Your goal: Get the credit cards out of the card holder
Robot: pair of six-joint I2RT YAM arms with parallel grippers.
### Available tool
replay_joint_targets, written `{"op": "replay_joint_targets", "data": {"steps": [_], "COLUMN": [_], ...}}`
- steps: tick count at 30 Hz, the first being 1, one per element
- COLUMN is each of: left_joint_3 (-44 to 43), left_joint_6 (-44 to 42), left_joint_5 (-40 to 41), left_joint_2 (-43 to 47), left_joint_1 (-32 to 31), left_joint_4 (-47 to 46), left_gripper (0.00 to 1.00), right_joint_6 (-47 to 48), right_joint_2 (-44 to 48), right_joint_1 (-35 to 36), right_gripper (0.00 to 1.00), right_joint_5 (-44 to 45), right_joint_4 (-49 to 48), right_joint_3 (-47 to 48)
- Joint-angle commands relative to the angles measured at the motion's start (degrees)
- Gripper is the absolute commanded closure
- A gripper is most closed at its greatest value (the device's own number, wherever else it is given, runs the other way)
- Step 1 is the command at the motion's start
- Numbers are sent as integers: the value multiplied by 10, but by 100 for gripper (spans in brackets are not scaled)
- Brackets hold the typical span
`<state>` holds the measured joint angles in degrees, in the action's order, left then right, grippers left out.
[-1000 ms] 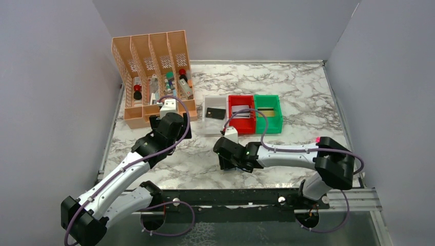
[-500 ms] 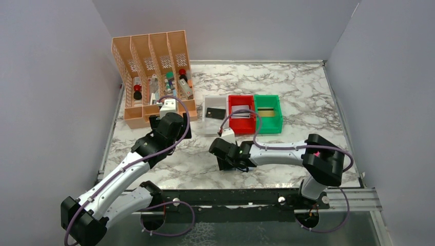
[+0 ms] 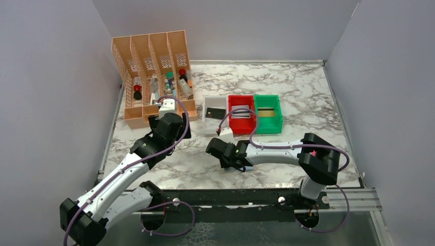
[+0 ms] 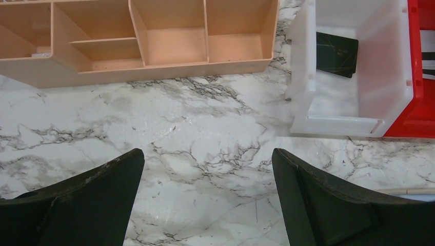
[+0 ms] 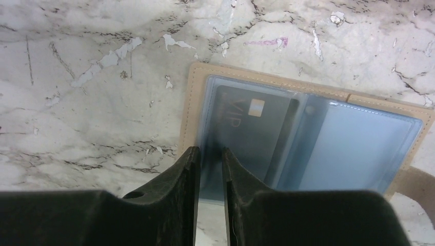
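Card holder (image 5: 359, 148): blue-grey, tan-bordered, black card (image 5: 251, 128) inside. Table (image 4: 205, 133): grey-veined white marble. White bin (image 4: 302, 61), red bin (image 3: 242, 128), green bin (image 3: 270, 127).

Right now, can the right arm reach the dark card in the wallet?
Probably yes: the right gripper hangs at the wallet's near edge with nothing between, though the card lies under a clear sleeve.

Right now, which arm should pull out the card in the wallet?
Right. The right gripper sits at the wallet with the black card inside; the left gripper hangs open by the white bin.
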<state>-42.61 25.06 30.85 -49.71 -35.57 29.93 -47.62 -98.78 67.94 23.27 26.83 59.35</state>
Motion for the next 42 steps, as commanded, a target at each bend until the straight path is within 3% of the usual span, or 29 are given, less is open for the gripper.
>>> {"op": "replay_joint_targets", "data": {"steps": [1, 12, 22, 23, 28, 33, 38, 42], "left_joint_3": [5, 5, 5, 4, 4, 5, 5, 5], "left_joint_6": [4, 3, 3, 3, 3, 3, 3, 3], "left_joint_5": [-5, -7, -8, -9, -9, -7, -7, -7], "left_joint_2": [9, 8, 6, 6, 6, 8, 7, 6], "left_joint_1": [4, 4, 4, 4, 4, 4, 4, 4], "left_joint_4": [-1, -1, -1, -1, -1, -1, -1, -1], "left_gripper": [1, 1, 1, 1, 1, 1, 1, 1], "right_joint_6": [-9, -3, -3, -6, -16, -23, -25, -40], "right_joint_2": [11, 38, 98, 99, 74, 35, -8, -24], "right_joint_1": [3, 3, 3, 3, 3, 3, 3, 3], "right_gripper": [77, 98, 99, 98, 68, 58, 57, 74], "right_joint_5": [16, 7, 4, 9, 19, 19, 19, 28], "right_joint_4": [15, -7, -40, -37, -13, 2, 15, 36], "right_joint_3": [-15, -25, -55, -56, -47, -29, -20, -20]}}
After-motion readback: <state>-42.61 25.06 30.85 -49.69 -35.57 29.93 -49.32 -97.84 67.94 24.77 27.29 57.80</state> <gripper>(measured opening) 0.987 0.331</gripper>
